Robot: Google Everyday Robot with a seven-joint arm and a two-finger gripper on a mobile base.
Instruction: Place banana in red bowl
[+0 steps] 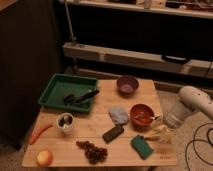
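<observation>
End effector: the end effector (159, 126) is at the lower right of the frame, low over the counter (107, 97) and just right of the red bowl; I cannot tell if it is open, closed or gripping
Banana: the banana (156, 134) lies right at the end effector, just below and right of the red bowl (142, 115), not inside it
Neighbours: green sponge (142, 146) just below the banana; blue-grey cloth (118, 115) just left of the bowl
Step, as I judge: reaching for the banana
Risk one: the banana looks about as long as the bowl is wide, so an off-centre release could leave it on the rim and it may tip out
Risk two: a too low approach could push the bowl toward the cloth
</observation>
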